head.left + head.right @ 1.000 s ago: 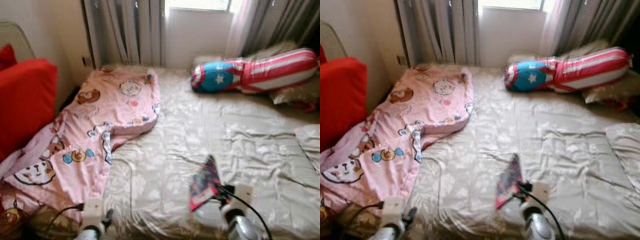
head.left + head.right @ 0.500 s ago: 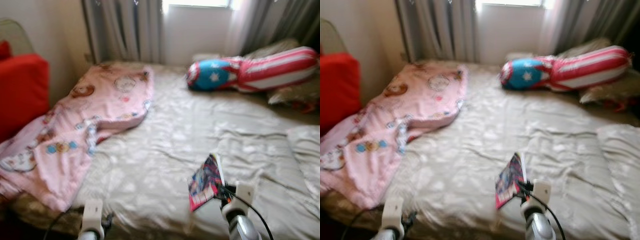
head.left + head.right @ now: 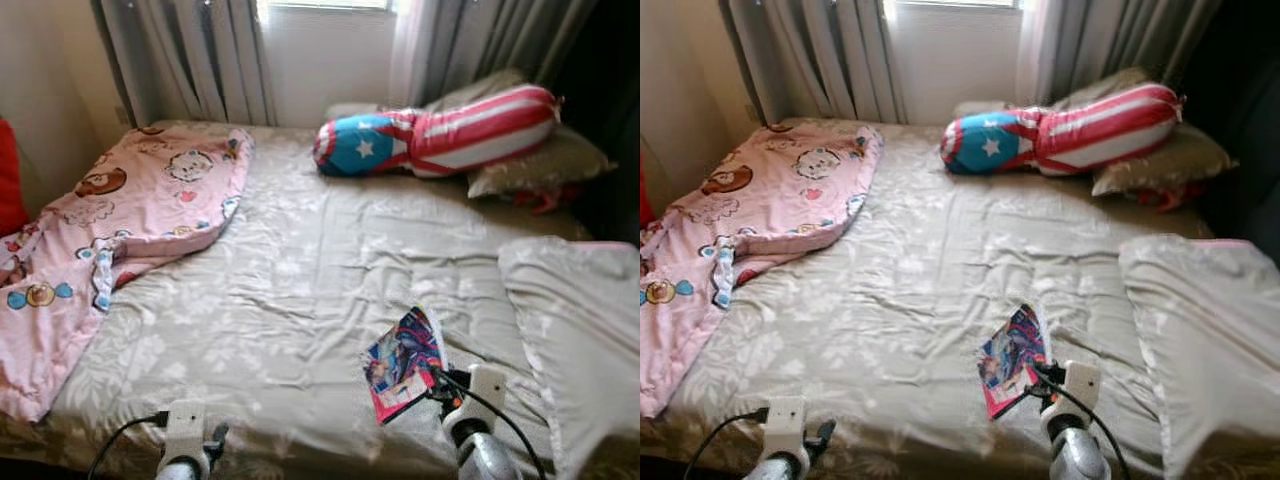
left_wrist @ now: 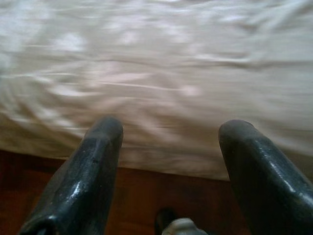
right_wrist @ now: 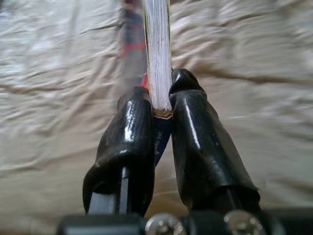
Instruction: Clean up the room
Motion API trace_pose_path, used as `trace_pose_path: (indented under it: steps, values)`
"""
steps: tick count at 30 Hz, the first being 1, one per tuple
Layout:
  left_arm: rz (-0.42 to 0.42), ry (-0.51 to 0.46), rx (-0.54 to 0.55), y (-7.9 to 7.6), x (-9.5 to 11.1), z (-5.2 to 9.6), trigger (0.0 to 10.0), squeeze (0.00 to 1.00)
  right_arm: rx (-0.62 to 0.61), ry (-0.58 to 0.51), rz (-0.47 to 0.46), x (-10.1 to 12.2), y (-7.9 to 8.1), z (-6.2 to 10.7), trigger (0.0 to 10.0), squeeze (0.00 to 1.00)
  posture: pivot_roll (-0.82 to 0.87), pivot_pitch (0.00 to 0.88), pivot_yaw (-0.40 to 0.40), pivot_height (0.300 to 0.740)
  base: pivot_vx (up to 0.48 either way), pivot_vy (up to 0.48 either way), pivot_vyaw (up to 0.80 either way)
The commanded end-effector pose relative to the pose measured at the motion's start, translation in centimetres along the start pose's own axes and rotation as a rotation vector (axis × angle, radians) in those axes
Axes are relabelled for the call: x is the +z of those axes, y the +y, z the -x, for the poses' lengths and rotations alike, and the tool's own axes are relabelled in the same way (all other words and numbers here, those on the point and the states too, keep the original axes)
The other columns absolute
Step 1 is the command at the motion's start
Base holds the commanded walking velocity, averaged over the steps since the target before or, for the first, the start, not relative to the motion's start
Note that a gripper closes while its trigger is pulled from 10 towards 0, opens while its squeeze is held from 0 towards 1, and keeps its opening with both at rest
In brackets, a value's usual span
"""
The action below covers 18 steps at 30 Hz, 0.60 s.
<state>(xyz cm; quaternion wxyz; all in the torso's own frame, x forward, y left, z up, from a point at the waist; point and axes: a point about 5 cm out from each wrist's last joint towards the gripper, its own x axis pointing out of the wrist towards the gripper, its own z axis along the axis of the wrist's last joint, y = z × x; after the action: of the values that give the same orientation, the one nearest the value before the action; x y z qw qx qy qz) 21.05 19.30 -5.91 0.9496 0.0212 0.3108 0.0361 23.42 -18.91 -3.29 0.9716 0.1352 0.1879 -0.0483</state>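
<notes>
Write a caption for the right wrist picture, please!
Right tool pinching a colourful thin book above the wrinkled beige bedsheet.

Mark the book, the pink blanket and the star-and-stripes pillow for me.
book (image 3: 404, 362): left eye view, on its colourful cover.
pink blanket (image 3: 130, 205): left eye view, on its flat upper part.
star-and-stripes pillow (image 3: 470, 125): left eye view, on the striped section.
</notes>
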Motion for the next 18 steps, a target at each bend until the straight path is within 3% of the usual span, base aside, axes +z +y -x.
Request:
trace_pose_path:
  steps: [1, 18]
  values:
    - [-0.008, 0.006, 0.028, 0.99, -0.11, 0.08, 10.0, 0.0, 0.013, -0.049, -0.005, 1.03, 0.56, -0.53, 10.0, 0.0, 0.01, 0.0, -0.044, 0.726, 0.0, 0.0, 0.0]
    - [0.014, 0.004, 0.025, 1.44, -0.13, 0.15, 10.0, 0.0, 0.001, -0.038, -0.008, 0.73, 0.49, -0.4, 10.0, 0.0, 0.01, 0.0, -0.043, 0.726, 0.0, 0.0, 0.0]
